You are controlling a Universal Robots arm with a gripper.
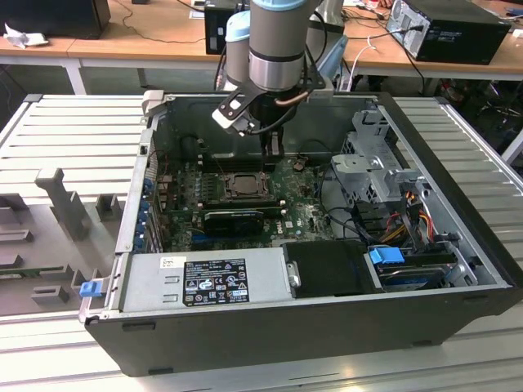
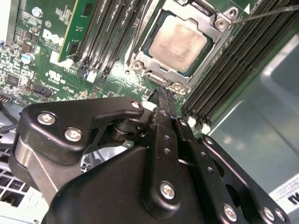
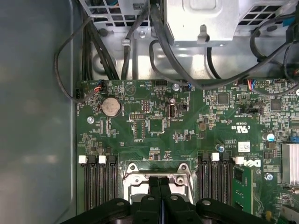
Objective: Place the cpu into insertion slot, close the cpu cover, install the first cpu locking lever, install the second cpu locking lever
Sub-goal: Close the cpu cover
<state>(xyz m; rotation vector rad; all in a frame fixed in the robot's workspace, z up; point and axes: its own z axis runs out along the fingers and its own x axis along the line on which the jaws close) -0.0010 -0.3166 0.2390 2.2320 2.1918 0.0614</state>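
**Closed fingers at the edge of the loaded socket**

An open computer case [image 1: 458, 204] lies on a slatted metal desk [image 1: 73, 131], and the arm reaches down into it over the green motherboard [image 3: 187, 121]. The gripper [image 1: 274, 151] hangs just beside the insertion slot [image 1: 261, 186], on the side toward the case's far wall in the exterior view.

In the second wrist view the cpu [image 2: 177, 44] sits in the slot, its pale silver-beige top facing up. The cpu cover [image 2: 212, 32] lies flat around it, with the chip showing through the square cut-out. A thin metal locking lever [image 2: 266, 14] runs from one corner of the cover out over the black memory slots [image 2: 233, 60]; I cannot tell whether it is latched.

The black fingers [image 2: 166, 130] are pressed together with nothing visible between them. Their tips are at the rim of the cover, near one of its corner screws; whether they touch the metal cannot be told. In the first wrist view the fingers [image 3: 153, 186] show a single dark seam between them and stand over the edge of the cover [image 3: 159, 169], with memory slots [image 3: 98, 182] on both sides.

A green memory module [image 2: 77, 28] stands in one slot. Elsewhere in the case are a coin cell [image 3: 111, 107], a power supply [image 1: 204, 282] and a drive cage [image 1: 376, 163].
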